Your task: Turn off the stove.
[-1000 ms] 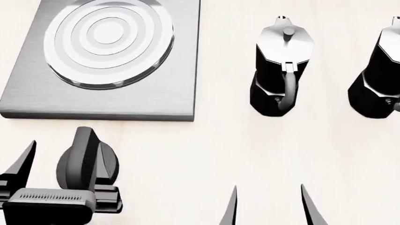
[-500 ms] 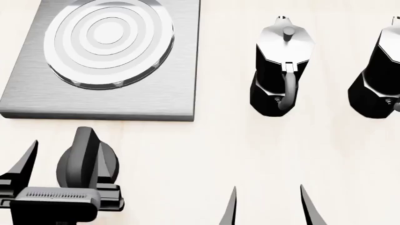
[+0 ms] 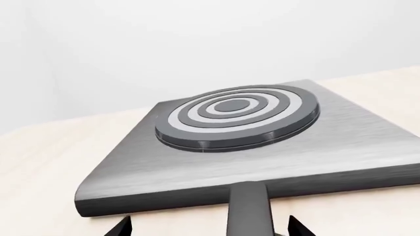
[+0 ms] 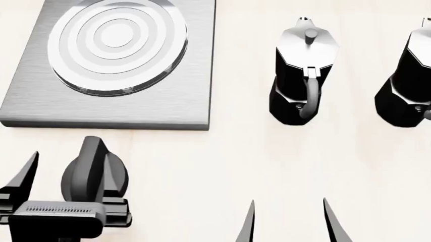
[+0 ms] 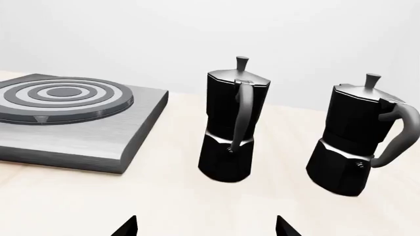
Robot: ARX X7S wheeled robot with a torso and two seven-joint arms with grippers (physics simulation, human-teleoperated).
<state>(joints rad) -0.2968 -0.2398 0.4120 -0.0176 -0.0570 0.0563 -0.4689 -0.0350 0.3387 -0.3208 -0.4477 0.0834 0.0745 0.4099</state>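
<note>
The stove (image 4: 108,106) is a grey brushed metal slab with a ringed round burner (image 4: 118,43), at the far left of the head view. Its black ridged knob (image 4: 94,174) stands on the table just in front of it. My left gripper (image 4: 67,184) is open around the knob, with one finger (image 4: 25,176) to its left and the other at its right side. In the left wrist view the knob's ridge (image 3: 248,209) stands between the gripper's (image 3: 210,228) two tips, nearer one of them, with the stove (image 3: 262,162) behind. My right gripper (image 4: 291,222) is open and empty.
Two black moka pots with silver lids stand to the right of the stove, one (image 4: 303,75) mid-table and one (image 4: 407,80) at the right edge. In the right wrist view (image 5: 206,227) they (image 5: 233,128) (image 5: 354,140) stand beyond the open fingers.
The left gripper has only wavered by a few pixels around the knob. The knob's ridge points the same way, and the right arm has not moved.
</note>
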